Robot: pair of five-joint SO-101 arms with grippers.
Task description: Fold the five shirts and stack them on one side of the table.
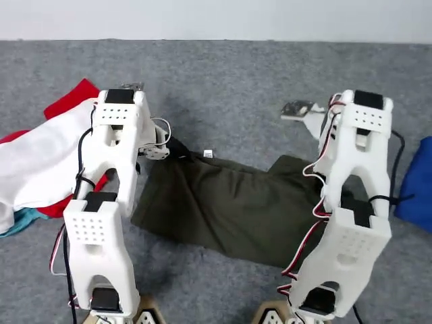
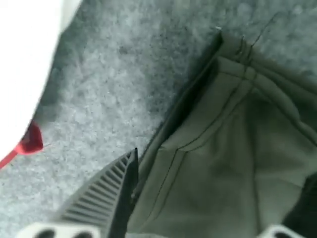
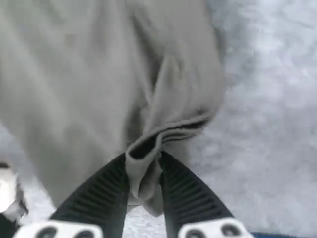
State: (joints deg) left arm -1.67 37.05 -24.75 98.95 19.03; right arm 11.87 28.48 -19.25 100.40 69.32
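Observation:
A dark olive shirt (image 1: pixel 229 209) lies spread across the middle of the grey felt table (image 1: pixel 223 81). My left gripper (image 1: pixel 162 147) sits at the shirt's far left corner. In the left wrist view it (image 2: pixel 198 218) is open, with the olive shirt's (image 2: pixel 223 163) hemmed edge lying between its fingers (image 2: pixel 116 191). My right gripper (image 3: pixel 143 159) is shut on a bunched fold of the olive shirt (image 3: pixel 89 84) near its far right corner. From above, the right arm (image 1: pixel 354 169) covers that grip.
A white shirt (image 1: pixel 40 162) lies over a red shirt (image 1: pixel 71 98) and a teal one (image 1: pixel 20 219) at the left edge. A blue shirt (image 1: pixel 415 179) sits at the right edge. Bare felt stretches along the back.

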